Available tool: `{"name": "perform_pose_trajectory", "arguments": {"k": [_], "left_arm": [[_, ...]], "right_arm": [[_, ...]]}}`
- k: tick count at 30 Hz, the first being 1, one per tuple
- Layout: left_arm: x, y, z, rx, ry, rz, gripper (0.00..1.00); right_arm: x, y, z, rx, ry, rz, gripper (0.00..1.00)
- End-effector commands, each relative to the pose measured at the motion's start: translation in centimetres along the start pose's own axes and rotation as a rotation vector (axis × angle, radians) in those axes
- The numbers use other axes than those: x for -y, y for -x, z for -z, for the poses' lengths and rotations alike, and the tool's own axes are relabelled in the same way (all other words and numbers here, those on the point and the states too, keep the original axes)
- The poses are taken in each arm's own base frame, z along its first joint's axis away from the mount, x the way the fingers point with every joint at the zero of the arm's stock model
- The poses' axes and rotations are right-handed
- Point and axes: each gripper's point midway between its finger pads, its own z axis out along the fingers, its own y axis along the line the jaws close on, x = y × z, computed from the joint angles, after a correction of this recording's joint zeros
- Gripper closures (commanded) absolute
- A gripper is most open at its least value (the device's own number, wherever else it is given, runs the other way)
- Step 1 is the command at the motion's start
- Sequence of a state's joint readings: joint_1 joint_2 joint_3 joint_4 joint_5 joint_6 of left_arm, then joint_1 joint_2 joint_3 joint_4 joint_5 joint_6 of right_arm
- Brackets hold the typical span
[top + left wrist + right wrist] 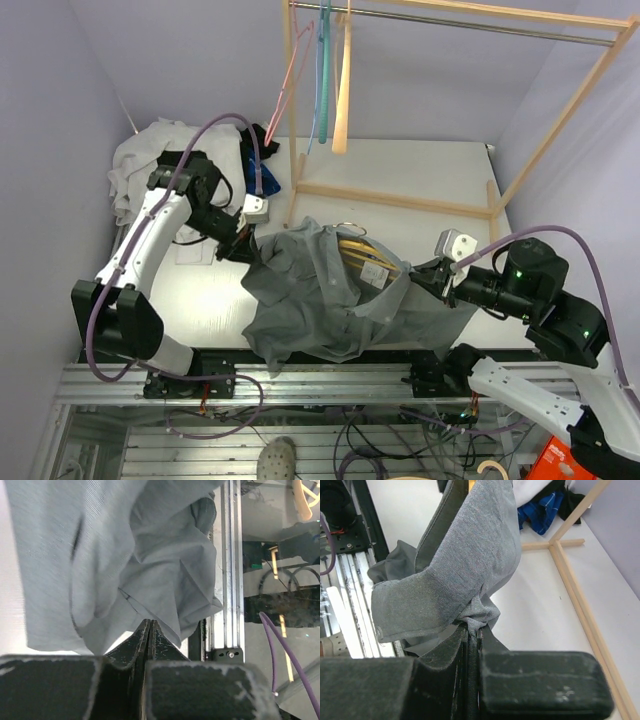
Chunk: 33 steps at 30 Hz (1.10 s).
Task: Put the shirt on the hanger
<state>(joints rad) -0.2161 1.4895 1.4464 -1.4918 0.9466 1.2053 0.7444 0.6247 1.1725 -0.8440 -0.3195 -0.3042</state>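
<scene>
Shirt [320, 300] (grey) draping hanger [368, 262], right tool [472, 630] pinching cloth, left tool [149, 625] closed, perhaps gripping.

Both closed: left gripper [149, 626], right gripper [473, 630].

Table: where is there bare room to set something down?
Free: near left, between left arm and shirt; also between shirt and rack base bar. Crowded: clothes pile far left, shirt and hanger at centre.
</scene>
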Motion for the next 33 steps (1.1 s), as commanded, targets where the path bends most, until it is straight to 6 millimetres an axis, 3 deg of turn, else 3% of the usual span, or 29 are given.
{"name": "perform_pose_trajectory", "arguments": {"k": [1,3,4,12,18,23,33], "left_arm": [[0.6,-2.5,-1.3,-0.039,-0.059,0.024,0.86],[-0.1,-3.8,-1.7,-0.069,-0.079,0.060,0.36],[-0.6,-4.2,-1.7,-0.077,-0.081,0.076,0.03],[-5.5,-4.1,-0.8,-0.032,0.025,0.051,0.03],[-10.7,-2.3,0.7,0.010,0.327,-0.024,0.03],[-10.9,-1.4,1.0,0.038,0.347,-0.009,0.03],[-9.2,-1.2,-1.9,0.075,0.241,-0.027,0.02]], "right_arm": [[1.1,2.1,1.2,0.067,-0.071,0.038,1.00],[0.9,2.5,1.5,0.081,-0.069,0.038,1.00],[0.8,2.7,1.6,0.084,-0.061,0.034,1.00],[0.1,3.2,1.7,0.110,-0.042,0.011,1.00],[-0.2,3.3,1.6,0.116,-0.034,0.001,1.00],[-0.2,3.6,1.7,0.132,-0.034,0.005,1.00],[-0.2,3.8,1.5,0.149,-0.039,0.007,1.00]]}}
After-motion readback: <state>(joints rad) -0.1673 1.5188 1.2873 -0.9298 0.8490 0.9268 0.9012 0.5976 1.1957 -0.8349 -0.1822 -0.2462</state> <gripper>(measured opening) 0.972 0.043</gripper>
